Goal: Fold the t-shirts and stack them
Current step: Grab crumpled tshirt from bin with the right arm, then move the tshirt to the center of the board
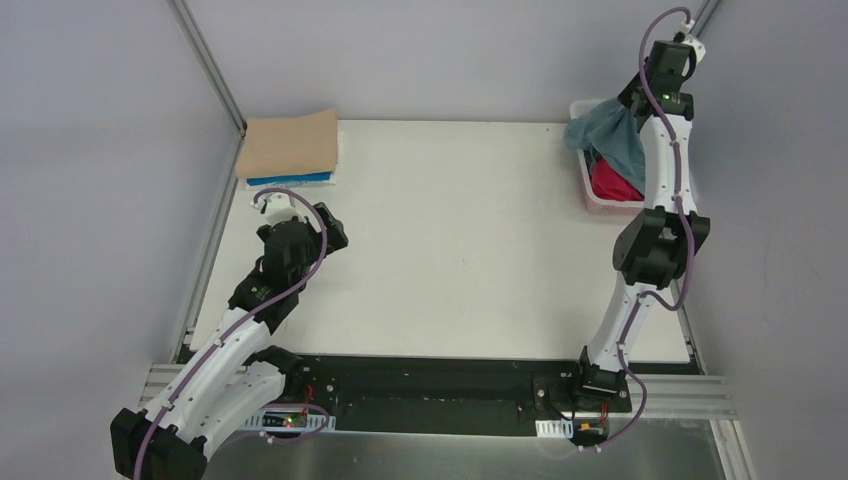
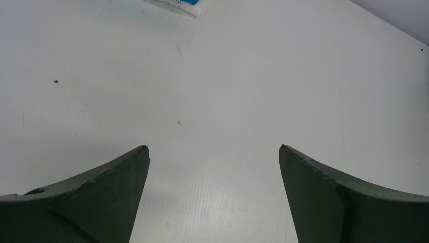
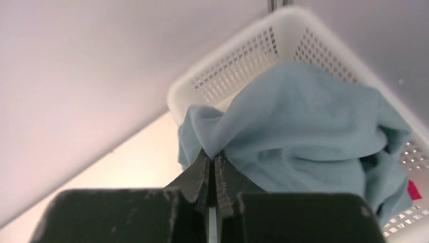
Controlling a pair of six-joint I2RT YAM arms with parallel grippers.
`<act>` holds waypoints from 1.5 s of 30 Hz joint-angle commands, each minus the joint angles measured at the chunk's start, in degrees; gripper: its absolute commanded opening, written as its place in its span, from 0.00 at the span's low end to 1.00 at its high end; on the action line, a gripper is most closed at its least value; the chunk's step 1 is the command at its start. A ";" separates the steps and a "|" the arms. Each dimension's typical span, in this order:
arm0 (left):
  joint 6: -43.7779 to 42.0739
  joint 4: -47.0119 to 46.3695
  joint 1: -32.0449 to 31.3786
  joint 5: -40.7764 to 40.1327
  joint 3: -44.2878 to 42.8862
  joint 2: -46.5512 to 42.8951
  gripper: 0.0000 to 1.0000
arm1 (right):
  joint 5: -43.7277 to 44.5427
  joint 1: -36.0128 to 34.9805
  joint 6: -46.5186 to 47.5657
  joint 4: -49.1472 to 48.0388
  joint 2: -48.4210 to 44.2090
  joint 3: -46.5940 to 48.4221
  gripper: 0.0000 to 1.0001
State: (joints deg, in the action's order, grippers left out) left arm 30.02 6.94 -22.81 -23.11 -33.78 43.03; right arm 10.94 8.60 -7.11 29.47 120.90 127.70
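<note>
At the far left corner of the table (image 1: 460,260) a folded tan t-shirt (image 1: 290,143) lies on a folded bright blue t-shirt (image 1: 292,180), of which only the near edge shows. Just on the near side of that stack the left gripper (image 2: 214,148) hangs over bare tabletop, fingers spread wide and holding nothing. At the far right corner stands the white lattice basket (image 3: 238,58). The right gripper (image 3: 211,157) has its fingers pressed together on a bunched fold of the dusty teal-blue t-shirt (image 3: 308,126). The rest of that cloth lies beyond the fingers, heaped in the basket and spilling over its left rim, too crumpled to show a long axis. A magenta-red t-shirt (image 1: 612,183) lies beneath it. The right arm is by far the nearer; the left is well apart. I judge the lift must clear the basket rim, and the red cloth could drag along
</note>
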 commanded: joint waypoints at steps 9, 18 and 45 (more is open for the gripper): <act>-0.32 -0.44 0.22 -0.45 -1.24 -1.10 0.99 | -2.90 -0.16 -5.31 -18.11 -14.63 5.80 0.00; -0.19 -0.49 0.17 0.14 -1.38 -2.07 0.99 | -16.37 -1.24 -13.13 -20.19 -16.81 14.19 0.00; 2.33 3.08 0.22 1.12 -0.12 -10.22 0.99 | -47.05 -27.23 -28.30 -25.51 -20.57 6.76 0.00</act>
State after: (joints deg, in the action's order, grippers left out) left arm 30.81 8.49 -22.81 -21.54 -33.78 35.11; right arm -30.24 -14.74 -32.56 9.21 102.91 136.20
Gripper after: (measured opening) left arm 0.990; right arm 0.017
